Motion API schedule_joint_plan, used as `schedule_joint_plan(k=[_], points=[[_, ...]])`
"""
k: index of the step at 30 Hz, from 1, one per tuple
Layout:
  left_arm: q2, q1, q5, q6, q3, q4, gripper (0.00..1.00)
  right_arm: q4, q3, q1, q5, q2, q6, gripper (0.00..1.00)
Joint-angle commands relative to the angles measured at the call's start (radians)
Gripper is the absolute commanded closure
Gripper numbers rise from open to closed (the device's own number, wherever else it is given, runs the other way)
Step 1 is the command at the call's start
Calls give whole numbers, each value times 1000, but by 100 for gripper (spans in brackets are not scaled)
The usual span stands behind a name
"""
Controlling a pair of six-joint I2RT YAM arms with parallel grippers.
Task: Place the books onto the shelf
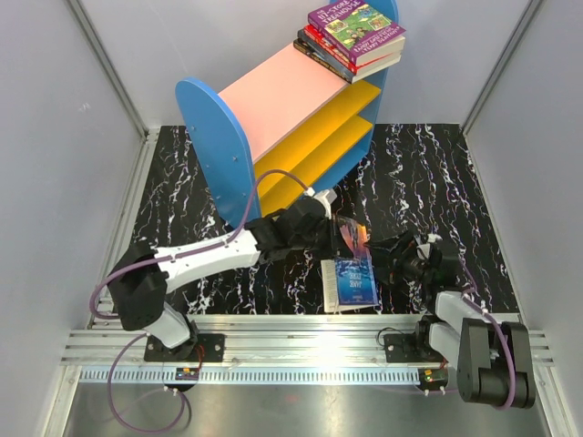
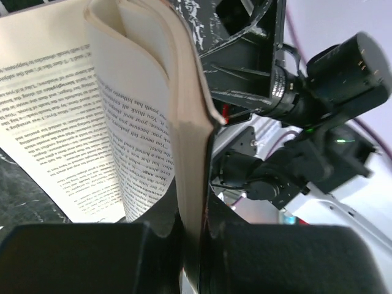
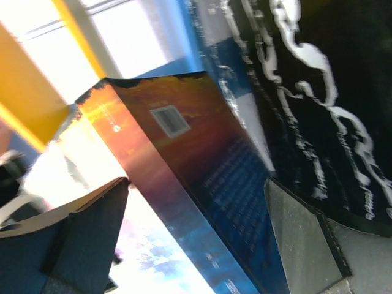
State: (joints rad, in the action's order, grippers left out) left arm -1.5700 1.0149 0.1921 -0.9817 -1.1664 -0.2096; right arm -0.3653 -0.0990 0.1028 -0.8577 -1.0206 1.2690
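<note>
Blue book [image 1: 355,278] tight in left claw [image 2: 195,245], right claw [image 3: 196,236] wide beside it, shelf [image 1: 219,146] behind.

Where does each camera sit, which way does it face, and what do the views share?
Top external: above and behind the robot, looking down on table, shelf, stacked books; left arm and right arm show.
Left wrist: faces the right arm; the left claw, shut on the blue book's pages, shows.
Right wrist: faces that book's back cover; the open right claw flanks it.
Shared: all three see the blue book.
</note>
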Motion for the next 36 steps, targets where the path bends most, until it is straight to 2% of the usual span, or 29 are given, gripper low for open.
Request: schedule_joint_plan(k=[1, 2, 5, 7, 10, 12, 13, 15, 16, 17, 18, 19, 20, 21, 22, 23, 24, 25, 26, 27, 29, 36], points=[[84, -4, 98, -86, 66, 356, 100, -424, 47, -6, -70, -47, 222, 0], [77, -4, 116, -125, 126, 410, 100, -525, 56, -8, -92, -61, 245, 0], [16, -10, 163, -207, 198, 625, 100, -683, 90, -8, -131, -113, 319, 0], [-66, -18, 203, -245, 240, 772, 100, -734, 97, -8, -153, -131, 357, 0], [-169, -19, 225, -293, 231, 872, 100, -747, 125, -8, -193, -110, 368, 0], [-202, -19, 234, -287, 205, 866, 100, -681, 125, -8, -221, -52, 360, 0], [-212, -18, 236, -278, 159, 807, 100, -638, 122, -8, -234, -23, 334, 1], [-231, -13, 236, -229, 110, 744, 100, -456, 107, -8, -271, 96, 285, 11], [-234, -7, 224, -207, 53, 627, 100, -361, 104, -8, -279, 147, 209, 14], [-237, -3, 216, -159, 22, 571, 100, -183, 102, -8, -294, 201, 173, 22], [-239, 2, 205, -135, -4, 515, 97, -143, 82, -21, -299, 255, 150, 28], [-239, 8, 172, -117, -30, 381, 92, -142, 93, -31, -300, 255, 150, 33], [-233, 10, 161, -89, -61, 340, 87, -164, 117, -32, -311, 255, 158, 45], [-226, 11, 156, -84, -59, 317, 82, -156, 122, -32, -313, 275, 159, 51], [-217, 13, 150, -86, -46, 305, 60, -134, 125, -32, -313, 295, 145, 58], [-203, 13, 142, -100, -11, 303, 52, -63, 116, -32, -305, 316, 133, 62], [-181, 14, 138, -107, 14, 303, 44, -17, 107, -32, -299, 348, 110, 76], [-167, 14, 135, -113, 36, 314, 32, 27, 104, -32, -293, 355, 55, 81], [-157, 16, 127, -121, 56, 312, 26, 75, 96, -32, -291, 350, 35, 85], [-151, 20, 122, -124, 91, 302, 22, 89, 67, -32, -290, 335, 20, 92], [-133, 28, 121, -121, 128, 296, 15, 167, 32, -32, -281, 324, -45, 100], [-88, 97, 98, -127, 269, 282, 13, 357, -27, -32, -247, 324, -204, 100]])
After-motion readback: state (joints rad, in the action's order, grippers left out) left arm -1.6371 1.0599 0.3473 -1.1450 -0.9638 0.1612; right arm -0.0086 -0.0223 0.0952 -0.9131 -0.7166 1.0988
